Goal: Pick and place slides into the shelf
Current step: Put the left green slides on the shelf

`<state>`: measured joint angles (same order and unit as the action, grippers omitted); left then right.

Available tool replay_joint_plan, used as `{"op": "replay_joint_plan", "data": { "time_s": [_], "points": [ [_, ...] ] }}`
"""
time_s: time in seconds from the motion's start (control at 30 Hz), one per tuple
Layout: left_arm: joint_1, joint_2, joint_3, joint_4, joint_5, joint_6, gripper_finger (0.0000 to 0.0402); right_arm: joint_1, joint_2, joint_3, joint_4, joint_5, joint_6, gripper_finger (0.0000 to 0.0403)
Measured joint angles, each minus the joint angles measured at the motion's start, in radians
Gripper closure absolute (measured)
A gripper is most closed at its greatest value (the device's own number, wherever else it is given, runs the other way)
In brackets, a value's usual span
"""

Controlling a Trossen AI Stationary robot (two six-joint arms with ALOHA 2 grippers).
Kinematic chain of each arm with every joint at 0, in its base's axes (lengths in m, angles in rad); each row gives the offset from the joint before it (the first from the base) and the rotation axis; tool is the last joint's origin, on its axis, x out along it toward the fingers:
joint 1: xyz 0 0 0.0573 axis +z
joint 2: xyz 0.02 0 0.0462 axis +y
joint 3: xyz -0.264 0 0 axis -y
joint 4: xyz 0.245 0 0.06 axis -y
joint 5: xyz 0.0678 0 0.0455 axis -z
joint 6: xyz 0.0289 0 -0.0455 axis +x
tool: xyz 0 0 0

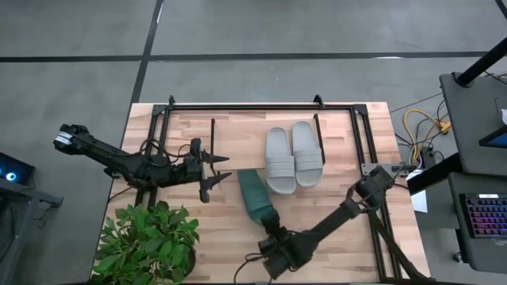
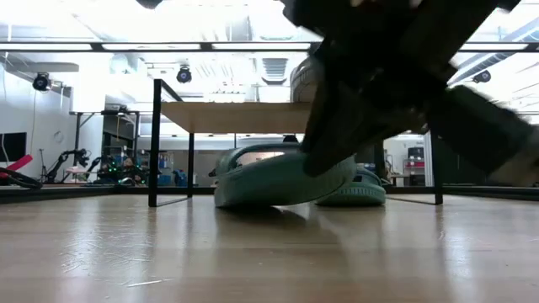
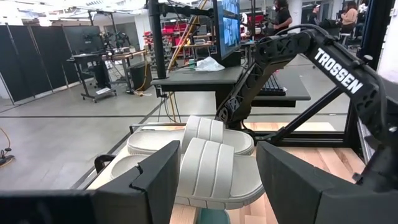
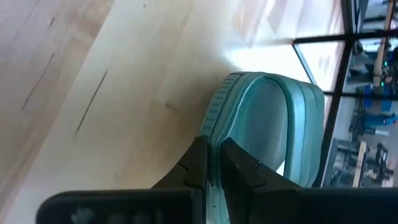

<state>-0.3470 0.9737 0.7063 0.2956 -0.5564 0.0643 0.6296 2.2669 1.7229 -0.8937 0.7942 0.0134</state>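
Two pale grey slides lie side by side on the shelf's top board, sole down. One teal slide lies at the shelf's near edge, with my right gripper shut on it. The low view shows a second teal slide behind it, under the board. My left gripper hovers open and level left of the grey slides, touching nothing. My right gripper pinches the teal slide's sole edge between its two fingers, at the end toward the table's near edge. The fingers slant down from the near right. The strap lies beyond them. Whether the sole is clear of the table cannot be told.
A potted green plant stands at the table's near left corner. The shelf's black wire legs stand on the table. A desk with a keyboard is off the table's right edge. Bare wood lies in front of the shelf.
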Motion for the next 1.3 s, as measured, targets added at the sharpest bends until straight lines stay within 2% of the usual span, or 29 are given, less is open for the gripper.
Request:
{"op": "replay_joint_plan", "data": {
  "time_s": [0.17,0.33,1.13,1.3],
  "points": [
    [0.0,0.0,0.0,0.0,0.0,0.0,0.0205,0.031,-0.002,0.011,-0.112,0.007,0.116,0.0385],
    [0.0,0.0,0.0,0.0,0.0,0.0,0.0205,0.055,-0.002,0.011,-0.15,0.009,0.186,0.0385],
    [-0.001,0.0,-0.003,0.001,0.002,-0.005,0.0205,0.144,-0.005,0.196,-0.213,0.046,0.17,0.0385],
    [-0.001,-0.002,-0.008,0.001,0.002,0.001,0.0205,0.163,-0.005,0.211,-0.224,0.102,0.169,0.0385]
  ]
}}
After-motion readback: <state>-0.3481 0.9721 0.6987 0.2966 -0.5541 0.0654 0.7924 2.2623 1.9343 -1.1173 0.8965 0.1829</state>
